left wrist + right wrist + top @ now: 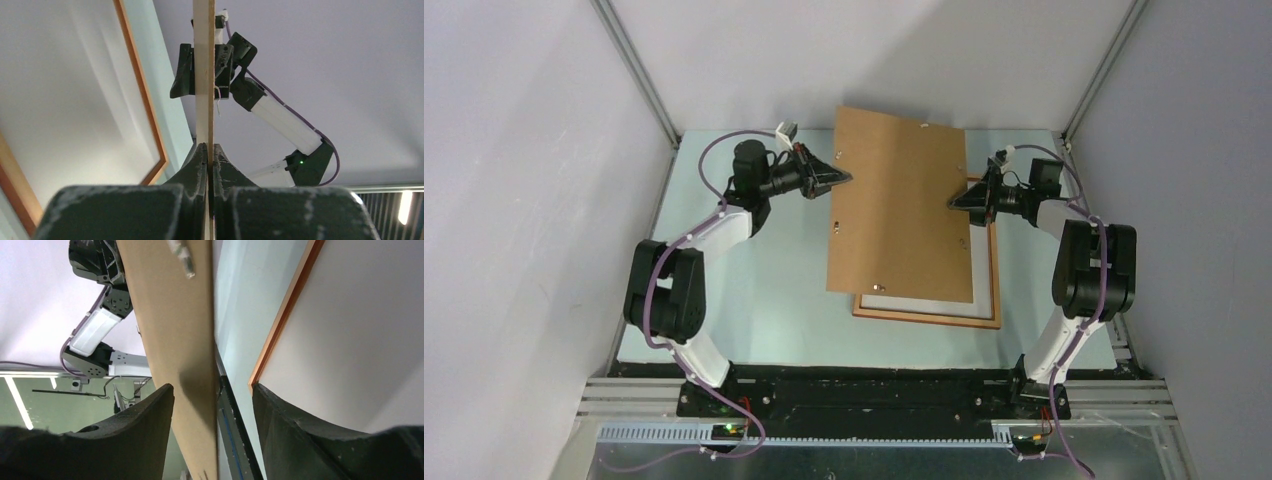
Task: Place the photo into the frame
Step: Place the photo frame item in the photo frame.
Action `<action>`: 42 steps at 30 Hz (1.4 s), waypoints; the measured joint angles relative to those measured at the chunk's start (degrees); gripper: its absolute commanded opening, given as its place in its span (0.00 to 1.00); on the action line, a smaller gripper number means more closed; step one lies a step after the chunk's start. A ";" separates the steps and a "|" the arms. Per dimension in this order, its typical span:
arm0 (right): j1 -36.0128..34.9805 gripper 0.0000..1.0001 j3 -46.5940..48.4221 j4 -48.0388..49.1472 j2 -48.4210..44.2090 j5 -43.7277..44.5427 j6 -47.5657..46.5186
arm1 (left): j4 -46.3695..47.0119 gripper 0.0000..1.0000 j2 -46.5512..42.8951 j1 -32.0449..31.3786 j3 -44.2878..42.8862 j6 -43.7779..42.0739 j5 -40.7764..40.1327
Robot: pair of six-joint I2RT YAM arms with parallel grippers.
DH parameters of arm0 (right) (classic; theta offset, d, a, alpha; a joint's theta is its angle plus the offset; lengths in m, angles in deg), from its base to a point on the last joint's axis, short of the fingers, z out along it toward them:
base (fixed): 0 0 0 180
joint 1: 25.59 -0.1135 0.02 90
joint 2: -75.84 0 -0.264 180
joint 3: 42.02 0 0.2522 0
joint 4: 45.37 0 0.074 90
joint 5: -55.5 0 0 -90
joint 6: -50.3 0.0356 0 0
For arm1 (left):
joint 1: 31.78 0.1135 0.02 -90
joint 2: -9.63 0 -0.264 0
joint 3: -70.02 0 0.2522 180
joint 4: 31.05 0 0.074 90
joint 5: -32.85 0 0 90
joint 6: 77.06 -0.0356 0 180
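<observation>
A flat brown backing board (899, 205) hangs tilted above the table. My left gripper (846, 178) is shut on its left edge; in the left wrist view the board's thin edge (203, 75) runs up from between the shut jaws (210, 152). My right gripper (954, 203) is open, its fingers straddling the board's right edge (170, 315) without clamping it (212, 390). Below lies the orange-brown frame (924, 318) (145, 100) (285, 315), partly covered by the board. The photo (924, 302) (360, 330) lies inside it, white back up.
Grey walls with metal posts close in the pale green table (764, 300) on three sides. The arm bases sit on a black rail (874, 395) at the near edge. Small metal tabs (836, 226) sit on the board's face, near its edges.
</observation>
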 measured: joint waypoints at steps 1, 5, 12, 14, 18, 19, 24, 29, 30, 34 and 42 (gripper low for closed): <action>0.00 0.60 0.00 1.20 0.20 -0.13 0.81 | 0.50 0.00 0.09 0.02 0.00 0.46 0.00; -0.20 0.54 -0.02 6.08 0.42 -1.14 4.46 | 2.40 0.00 0.09 0.00 0.00 1.44 0.09; -1.46 0.47 -0.02 10.45 0.42 -2.54 7.98 | 3.87 0.00 0.92 -0.09 0.00 1.51 0.48; -1.75 0.45 -0.02 10.82 0.42 -2.71 8.39 | 3.87 0.00 1.14 -0.17 0.00 1.49 0.46; -2.21 0.36 -0.02 11.10 0.42 -2.93 9.25 | 3.91 0.00 1.44 -0.37 0.00 1.38 0.46; -2.36 0.32 0.00 11.23 0.42 -2.93 9.25 | 3.93 0.00 1.51 -0.39 0.00 1.36 0.46; -2.10 0.17 0.00 11.45 0.31 -4.57 10.27 | 4.02 0.00 2.03 -0.33 0.02 0.83 0.46; -0.81 0.02 -0.02 11.50 -0.92 -7.06 10.84 | 3.82 0.03 2.86 -0.46 0.09 0.22 0.46; -0.52 0.01 0.00 11.28 -1.27 -7.54 10.82 | 3.80 0.09 2.97 -0.50 0.13 -0.09 0.50; 0.48 0.00 0.00 9.75 -2.99 -8.92 10.12 | 3.61 0.27 3.26 -0.85 0.15 -1.27 0.52; 2.75 0.00 -0.07 2.58 -5.55 -8.55 3.82 | 0.20 0.60 3.72 -1.07 -0.02 -6.47 0.28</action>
